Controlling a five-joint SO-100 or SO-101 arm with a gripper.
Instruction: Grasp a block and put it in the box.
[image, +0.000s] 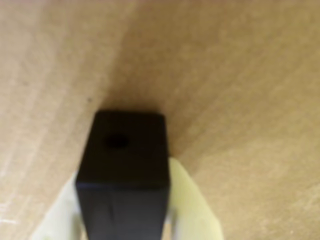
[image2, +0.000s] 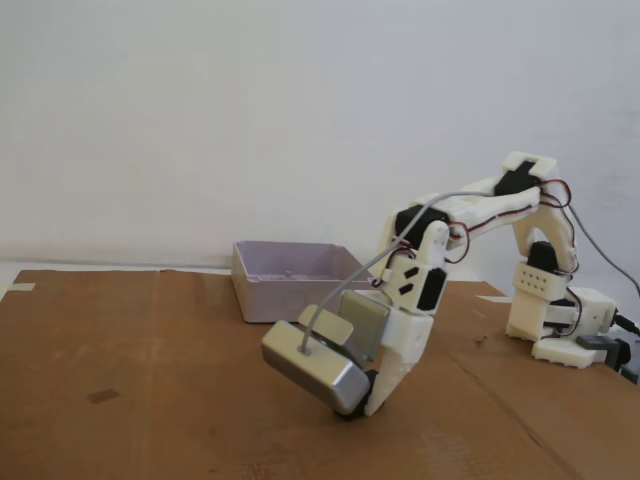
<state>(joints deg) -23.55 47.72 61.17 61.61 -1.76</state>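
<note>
On brown cardboard (image2: 180, 380), pale jaws pinch the block (image: 125, 165), mostly hidden in the fixed view.

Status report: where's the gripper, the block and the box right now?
Gripper down at the cardboard, shut on the block. Box behind it, apparently empty. Nothing between them.

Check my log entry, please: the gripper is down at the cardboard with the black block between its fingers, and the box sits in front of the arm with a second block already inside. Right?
Not quite. The fixed view shows the box behind the arm, by the wall, not in front. Whether anything lies inside it cannot be seen. The rest holds: in the wrist view the gripper has the block between its fingers, low over the cardboard.
</note>
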